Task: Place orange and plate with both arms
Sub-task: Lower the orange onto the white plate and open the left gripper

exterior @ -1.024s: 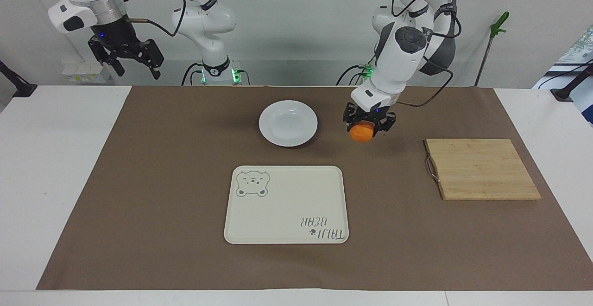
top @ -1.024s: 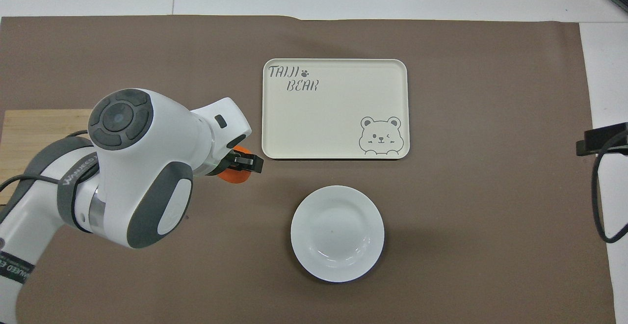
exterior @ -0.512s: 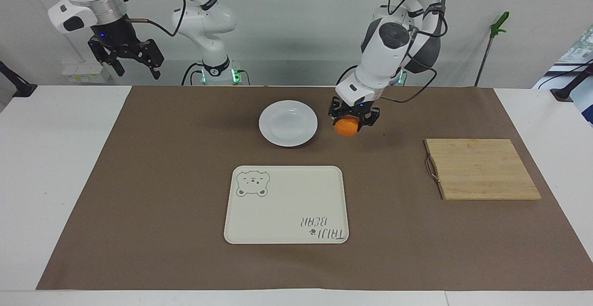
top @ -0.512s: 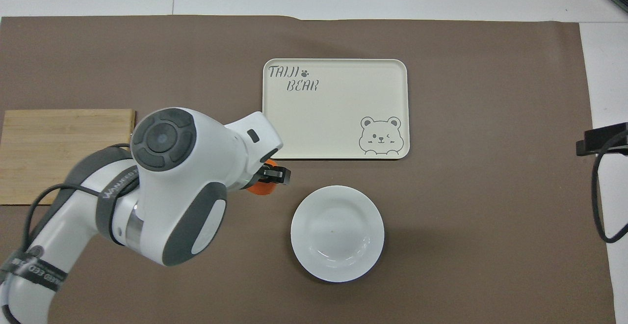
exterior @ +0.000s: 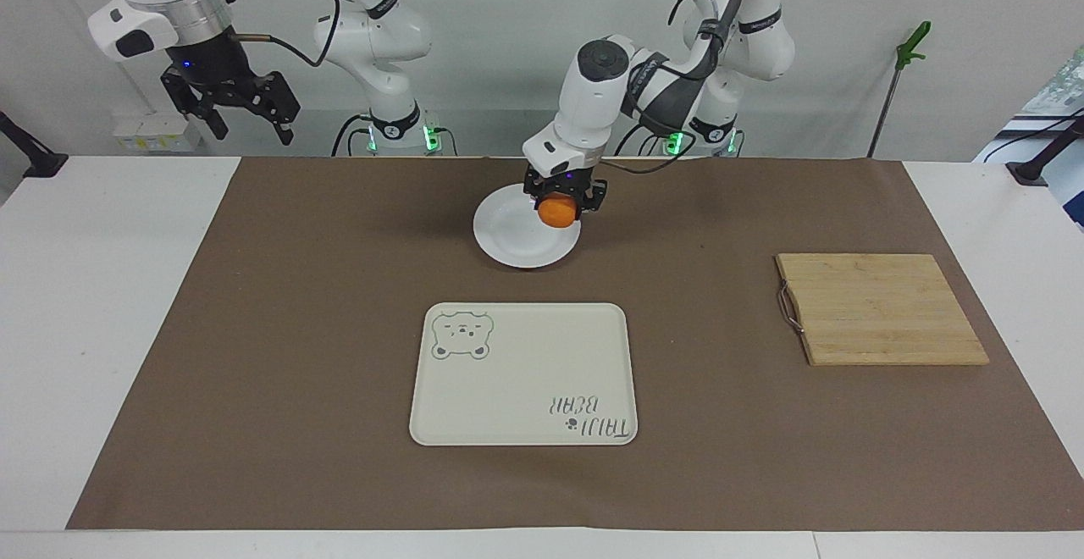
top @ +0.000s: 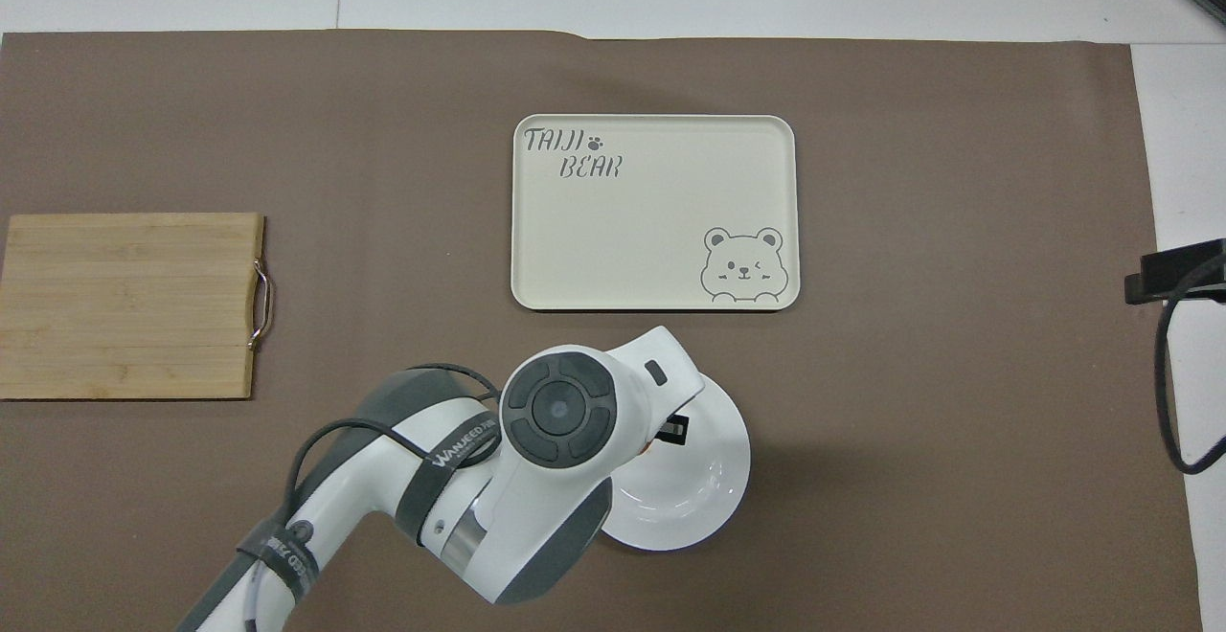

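Orange, round with no long axis, pinched in left end effector over plate. Right end effector waits raised, fingers spread. Tray and wooden board lie clear of it.

orange above plate

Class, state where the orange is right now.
In the facing view, the orange is held shut in the left gripper, over the plate.
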Controlling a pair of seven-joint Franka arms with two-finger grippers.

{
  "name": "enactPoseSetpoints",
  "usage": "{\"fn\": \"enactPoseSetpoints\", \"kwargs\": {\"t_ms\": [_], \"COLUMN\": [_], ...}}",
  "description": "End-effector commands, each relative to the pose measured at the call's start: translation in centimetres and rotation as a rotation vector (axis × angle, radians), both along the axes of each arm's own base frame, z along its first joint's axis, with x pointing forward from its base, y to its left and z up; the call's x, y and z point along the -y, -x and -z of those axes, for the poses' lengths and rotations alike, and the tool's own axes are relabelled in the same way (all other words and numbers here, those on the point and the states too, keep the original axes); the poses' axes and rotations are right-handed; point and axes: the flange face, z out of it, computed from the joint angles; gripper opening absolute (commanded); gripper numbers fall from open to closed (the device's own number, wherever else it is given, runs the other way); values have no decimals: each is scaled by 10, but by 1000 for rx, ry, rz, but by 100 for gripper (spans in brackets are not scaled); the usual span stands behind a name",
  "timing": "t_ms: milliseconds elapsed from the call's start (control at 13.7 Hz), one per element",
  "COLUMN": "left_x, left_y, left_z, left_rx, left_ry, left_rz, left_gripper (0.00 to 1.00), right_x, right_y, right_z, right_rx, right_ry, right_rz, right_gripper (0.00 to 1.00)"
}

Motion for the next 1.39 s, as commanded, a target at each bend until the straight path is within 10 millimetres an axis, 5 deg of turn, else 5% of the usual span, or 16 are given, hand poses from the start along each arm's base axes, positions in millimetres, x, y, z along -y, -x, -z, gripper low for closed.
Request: {"fn": "enactPoseSetpoints", "kwargs": {"t_ms": [0, 512, 732, 878, 1317], "left_x": [5, 35, 35, 35, 34], "left_y": [16, 37, 38, 37, 20], "left_z": [21, 61, 61, 60, 45], "left_rx": [17, 14, 14, 16, 38], "left_ry": [20, 9, 9, 11, 33], "left_rz": [-6, -5, -3, -7, -20], "left_gripper": [0, 1, 51, 100, 100], "right_x": [2, 2, 2, 2, 2], "right_y": [7, 7, 7, 7, 7], "right_z": [-1, -1, 0, -1, -1], "right_rx": [-3, -3, -5, -3, -2], "right_ry": [-18, -18, -19, -18, -19], "right_rz": [-6, -6, -6, -6, -6], "right_gripper": [100, 100, 100, 100, 100]}}
